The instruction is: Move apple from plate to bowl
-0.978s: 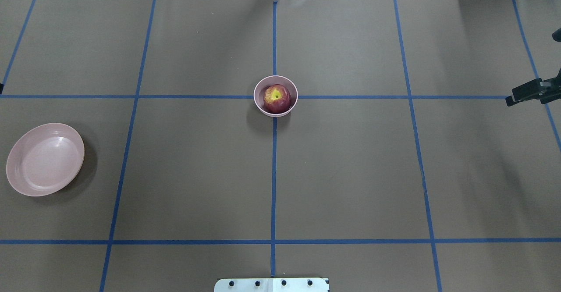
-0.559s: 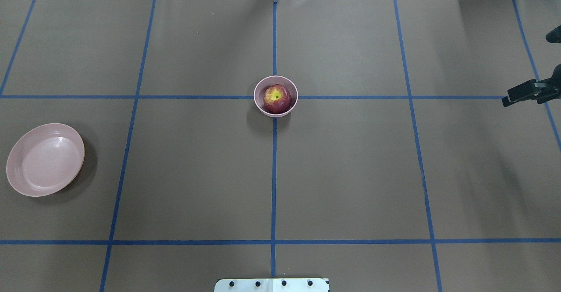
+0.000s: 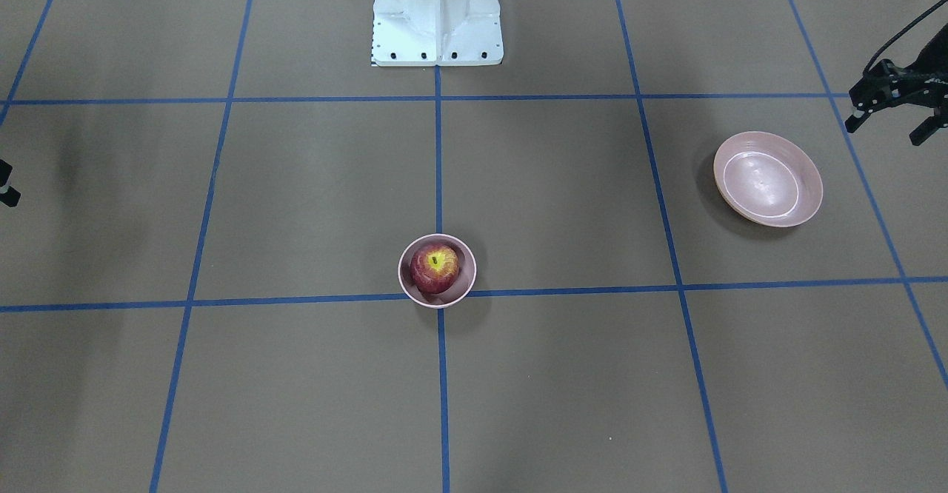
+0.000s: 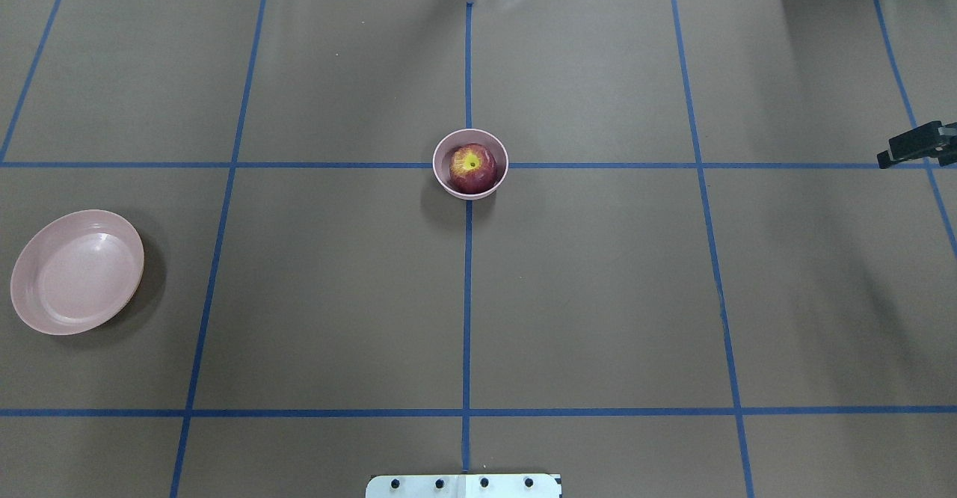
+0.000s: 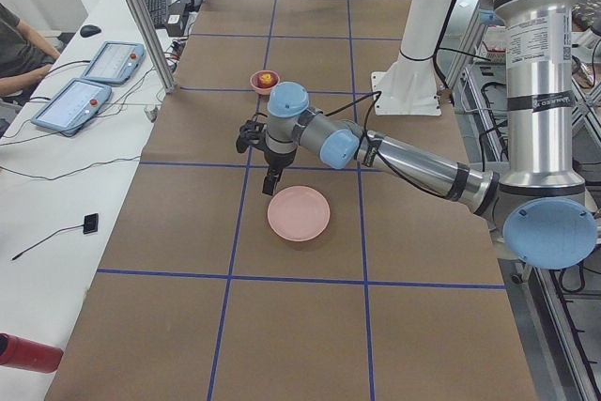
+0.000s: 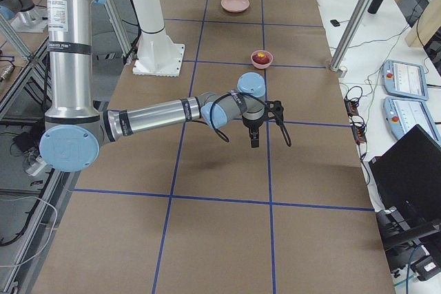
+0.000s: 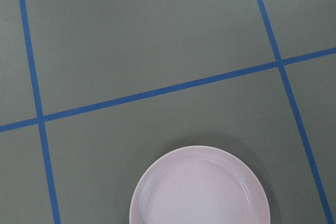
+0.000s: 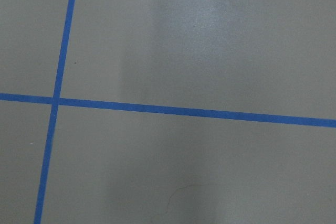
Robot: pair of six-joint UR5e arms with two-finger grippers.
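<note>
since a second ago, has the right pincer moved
Yes. The right pincer has pulled back rightward, its tip now closer to the rightmost blue tape line.

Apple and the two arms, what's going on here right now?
The apple sits inside the bowl at the middle of the table, so the move looks done. The plate lies empty on the robot's left side. Neither arm is handling anything: the left gripper hangs open and empty just beside the plate, and the right gripper is out over the right part of the table, well away from the bowl.
</note>
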